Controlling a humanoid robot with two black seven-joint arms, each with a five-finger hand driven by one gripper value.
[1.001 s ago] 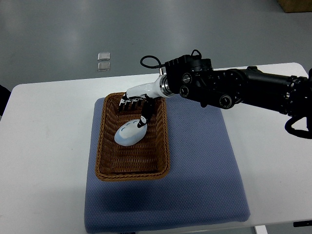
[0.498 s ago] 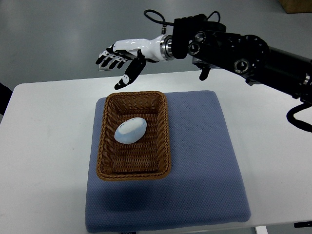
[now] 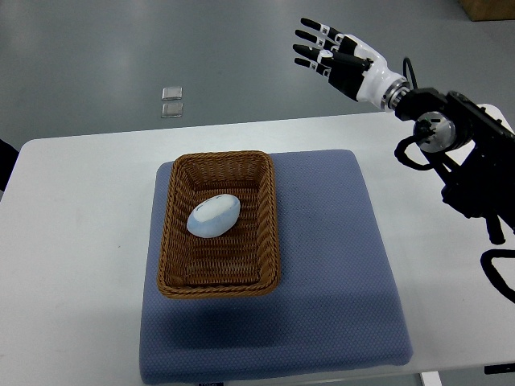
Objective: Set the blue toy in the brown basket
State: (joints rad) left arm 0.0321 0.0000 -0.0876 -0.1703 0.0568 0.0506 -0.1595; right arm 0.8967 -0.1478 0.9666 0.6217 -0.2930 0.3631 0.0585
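Note:
A pale blue egg-shaped toy lies inside the brown wicker basket, slightly above its middle. The basket stands on a blue mat. My right hand is raised far up and to the right of the basket, beyond the table's back edge, with its fingers spread and nothing in it. Its black arm comes in from the right edge. No left arm shows.
The white table carries the mat. Two small clear squares lie on the grey floor behind the table. A brown box corner shows at the top right.
My right hand has let go of the toy, lifted out of the basket and swung back to the upper right. The toy stays in the basket.

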